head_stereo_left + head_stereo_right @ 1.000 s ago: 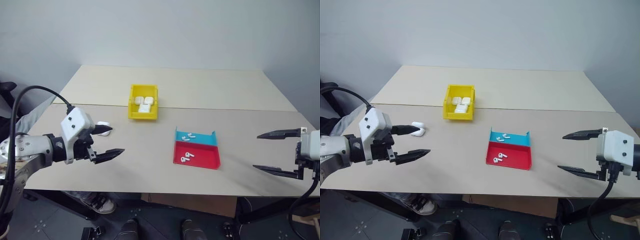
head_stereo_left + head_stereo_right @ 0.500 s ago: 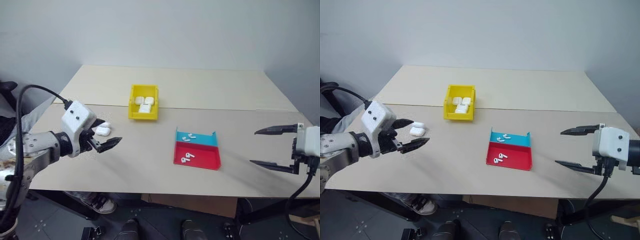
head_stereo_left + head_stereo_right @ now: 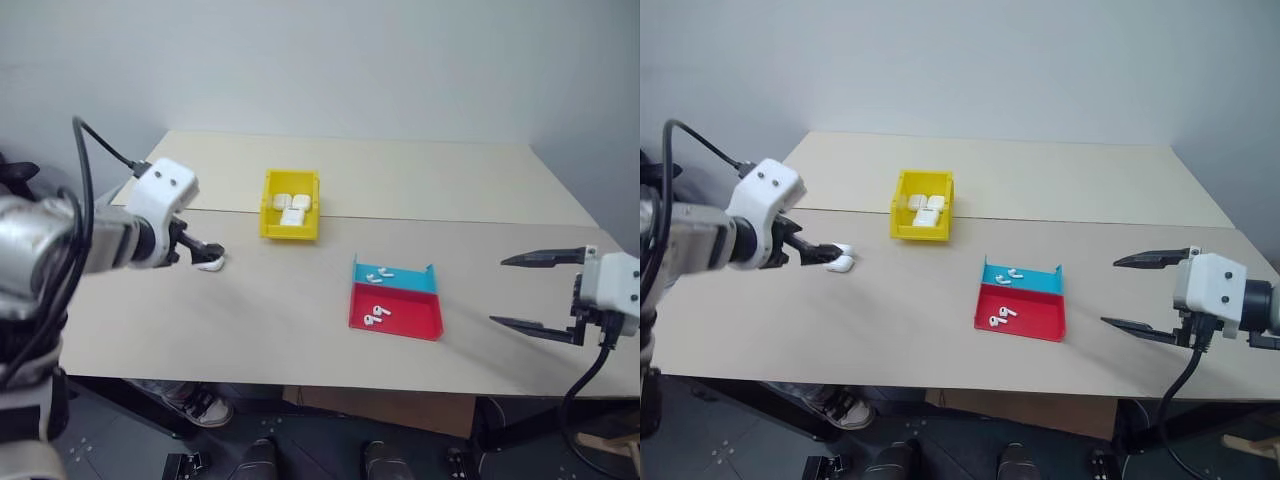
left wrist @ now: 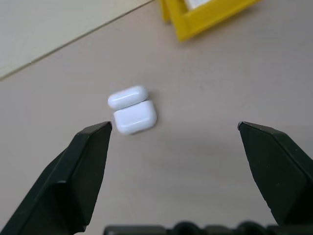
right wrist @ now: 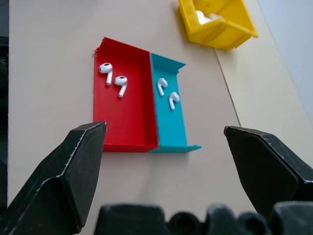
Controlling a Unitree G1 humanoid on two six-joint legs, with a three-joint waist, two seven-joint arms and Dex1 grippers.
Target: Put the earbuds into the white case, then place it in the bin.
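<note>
Left eye view: beige table against a grey wall; both arms' fingers spread, empty.

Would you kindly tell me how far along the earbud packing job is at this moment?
Done: three glossy white cases already lie in the yellow plastic bin. In hand: the left gripper, open, hovers at an open white case on the table, not holding it. Left: four tiny white earbuds lie in the red and teal tray; the right gripper is open, empty.
</note>
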